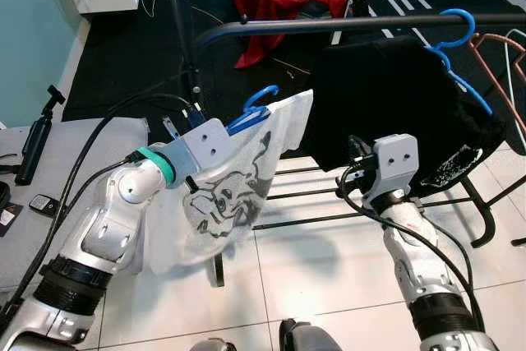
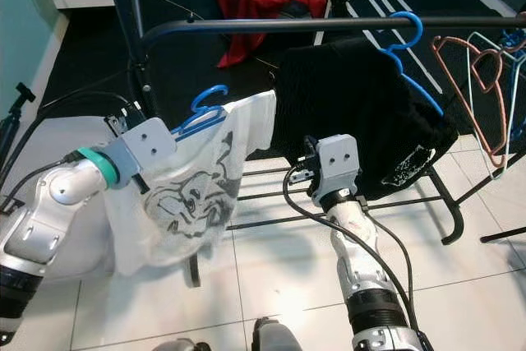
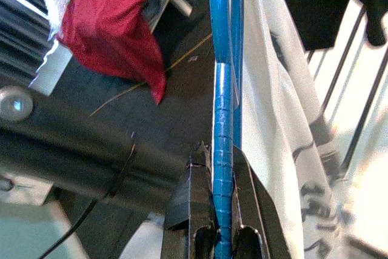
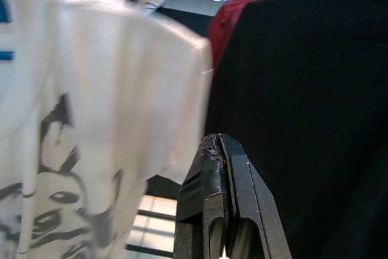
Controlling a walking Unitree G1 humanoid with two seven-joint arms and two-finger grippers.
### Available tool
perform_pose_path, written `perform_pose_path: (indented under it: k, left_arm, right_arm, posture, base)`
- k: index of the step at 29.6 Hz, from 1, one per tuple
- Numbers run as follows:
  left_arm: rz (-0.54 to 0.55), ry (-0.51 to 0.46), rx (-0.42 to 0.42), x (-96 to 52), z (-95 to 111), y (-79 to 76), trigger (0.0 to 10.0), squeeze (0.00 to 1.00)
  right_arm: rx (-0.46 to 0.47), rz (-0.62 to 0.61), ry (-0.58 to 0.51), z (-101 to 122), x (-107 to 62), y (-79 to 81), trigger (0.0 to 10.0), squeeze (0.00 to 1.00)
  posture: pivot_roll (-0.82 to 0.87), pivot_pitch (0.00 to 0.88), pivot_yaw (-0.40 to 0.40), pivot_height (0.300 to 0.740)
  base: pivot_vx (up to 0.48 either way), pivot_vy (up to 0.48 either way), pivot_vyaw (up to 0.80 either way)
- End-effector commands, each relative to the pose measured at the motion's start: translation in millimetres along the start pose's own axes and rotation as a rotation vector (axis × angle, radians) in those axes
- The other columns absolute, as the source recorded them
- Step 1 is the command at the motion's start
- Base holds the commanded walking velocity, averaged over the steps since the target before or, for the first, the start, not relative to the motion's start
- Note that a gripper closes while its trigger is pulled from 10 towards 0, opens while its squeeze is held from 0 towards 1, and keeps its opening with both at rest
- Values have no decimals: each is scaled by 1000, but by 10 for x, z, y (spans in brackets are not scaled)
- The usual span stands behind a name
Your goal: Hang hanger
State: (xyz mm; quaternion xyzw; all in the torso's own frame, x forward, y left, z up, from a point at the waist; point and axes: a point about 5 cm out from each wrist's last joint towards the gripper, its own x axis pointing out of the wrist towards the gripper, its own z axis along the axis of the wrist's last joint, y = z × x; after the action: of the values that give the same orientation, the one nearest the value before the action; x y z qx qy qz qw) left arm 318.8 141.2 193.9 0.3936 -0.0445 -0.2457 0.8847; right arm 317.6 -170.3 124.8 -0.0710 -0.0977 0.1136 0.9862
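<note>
Your left hand (image 3: 219, 235) pinched the blue hanger (image 1: 255, 113) carrying the white printed shirt (image 1: 230, 195), its hook just below and short of the black rail (image 1: 345, 26), which ran crosswise above. Your right hand (image 4: 221, 150), fingers pressed together, rested against the black garment (image 2: 353, 113). The left wrist view showed the pinch itself.

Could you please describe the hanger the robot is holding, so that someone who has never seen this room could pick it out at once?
Find the long black rail across the clothes rack. Below its left end, the left gripper is shut on a blue hanger carrying a white T-shirt with a dark line drawing. The other blue hanger, already hooked on the rail, carries a black shirt; the bare wire hangers hang farther right.
</note>
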Motion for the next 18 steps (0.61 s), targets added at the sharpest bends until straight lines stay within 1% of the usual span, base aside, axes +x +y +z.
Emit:
perform_pose_path:
  k: [1, 2, 4, 5, 6, 7, 9, 18]
  left_arm:
    - [7, -76, -6, -25, 118, 29, 10000, 0]
    - [-4, -109, -10, -35, 169, 16, 10000, 0]
    - [-4, -109, -10, -35, 169, 16, 10000, 0]
    - [-15, -143, -17, -45, 222, 1, 10000, 0]
    - [-28, -172, -25, -55, 279, -13, 10000, 0]
    - [-36, -189, -29, -57, 315, -23, 10000, 0]
    - [-40, -197, -31, -46, 344, -36, 10000, 0]
    - [-52, -216, -36, -37, 380, -45, 10000, 0]
  right_arm:
    - [35, 51, 4, 2, 14, 103, 10000, 0]
    - [77, 82, -1, 10, 28, 187, 10000, 0]
    - [77, 82, -1, 10, 28, 187, 10000, 0]
    - [130, 109, -11, 21, 42, 267, 10000, 1000]
    - [166, 128, -20, 33, 60, 346, 10000, 1000]
    - [183, 140, -26, 41, 72, 401, 10000, 1000]
    - [188, 159, -33, 52, 93, 486, 10000, 1000]
    - [187, 157, -43, 66, 138, 541, 10000, 1000]
  posture:
    - [-71, 71, 53, 740]
    - [-71, 71, 53, 740]
    - [-71, 71, 53, 740]
    - [-62, 67, 49, 740]
    - [-59, 66, 48, 740]
    - [-59, 66, 48, 740]
    - [-56, 61, 48, 740]
    - [-58, 58, 52, 740]
  base:
    - [0, 0, 0]
    - [0, 0, 0]
    - [0, 0, 0]
    - [0, 0, 0]
    - [0, 0, 0]
    - [0, 0, 0]
    - [0, 0, 0]
    - [0, 0, 0]
